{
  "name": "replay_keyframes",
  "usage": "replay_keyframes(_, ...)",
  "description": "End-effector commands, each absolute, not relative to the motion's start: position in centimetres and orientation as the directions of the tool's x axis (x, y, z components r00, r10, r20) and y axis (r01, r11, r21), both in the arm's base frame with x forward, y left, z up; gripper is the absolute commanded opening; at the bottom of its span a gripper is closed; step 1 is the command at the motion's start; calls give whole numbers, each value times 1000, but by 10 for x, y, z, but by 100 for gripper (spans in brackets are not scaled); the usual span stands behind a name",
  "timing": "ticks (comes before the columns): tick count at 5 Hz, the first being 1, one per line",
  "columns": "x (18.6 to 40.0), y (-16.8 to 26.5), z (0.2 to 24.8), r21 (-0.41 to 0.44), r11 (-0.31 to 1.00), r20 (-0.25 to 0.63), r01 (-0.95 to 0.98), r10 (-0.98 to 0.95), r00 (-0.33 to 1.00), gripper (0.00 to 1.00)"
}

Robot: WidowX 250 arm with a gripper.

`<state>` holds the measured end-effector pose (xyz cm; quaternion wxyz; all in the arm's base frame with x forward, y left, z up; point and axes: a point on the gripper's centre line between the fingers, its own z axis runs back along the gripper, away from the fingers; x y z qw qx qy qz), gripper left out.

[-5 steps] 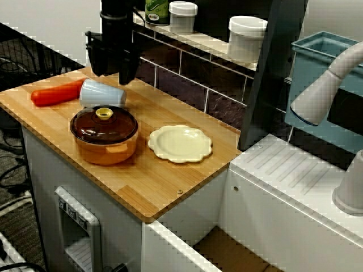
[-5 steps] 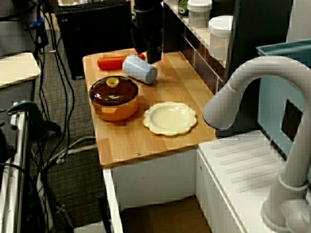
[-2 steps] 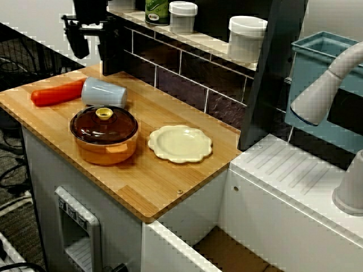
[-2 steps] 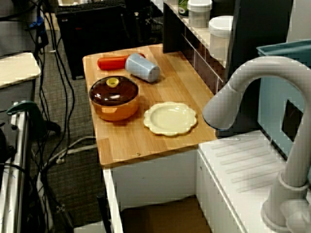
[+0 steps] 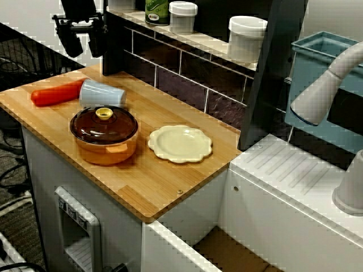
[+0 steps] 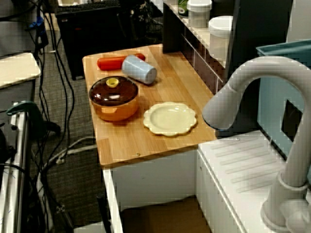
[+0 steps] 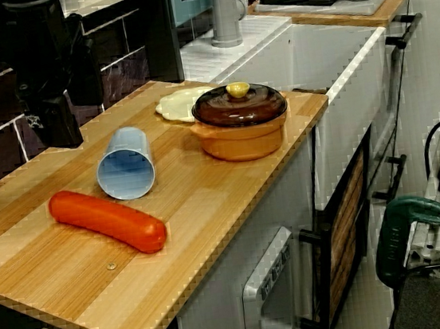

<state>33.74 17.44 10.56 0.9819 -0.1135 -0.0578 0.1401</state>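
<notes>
Gripper jaws apart, empty, up behind cup; arm cut off @ top; sausage end hidden.

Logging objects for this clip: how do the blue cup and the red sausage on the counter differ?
The cup is short, hollow and pale blue; the sausage is long, rounded and orange-red. The cup lies nearer the lidded pot than the sausage. Both lie on their sides on the wooden counter.
</notes>
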Motion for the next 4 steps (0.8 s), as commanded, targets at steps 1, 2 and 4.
replay_keyframes(1, 329, 181, 107, -293, 934, 100, -204, 242, 965, 100)
replay_keyframes(2, 329, 176, 101, -305, 935, 82, -182, 216, 973, 100)
replay_keyframes(4, 321, 160, 94, -327, 911, 74, -251, 290, 954, 100)
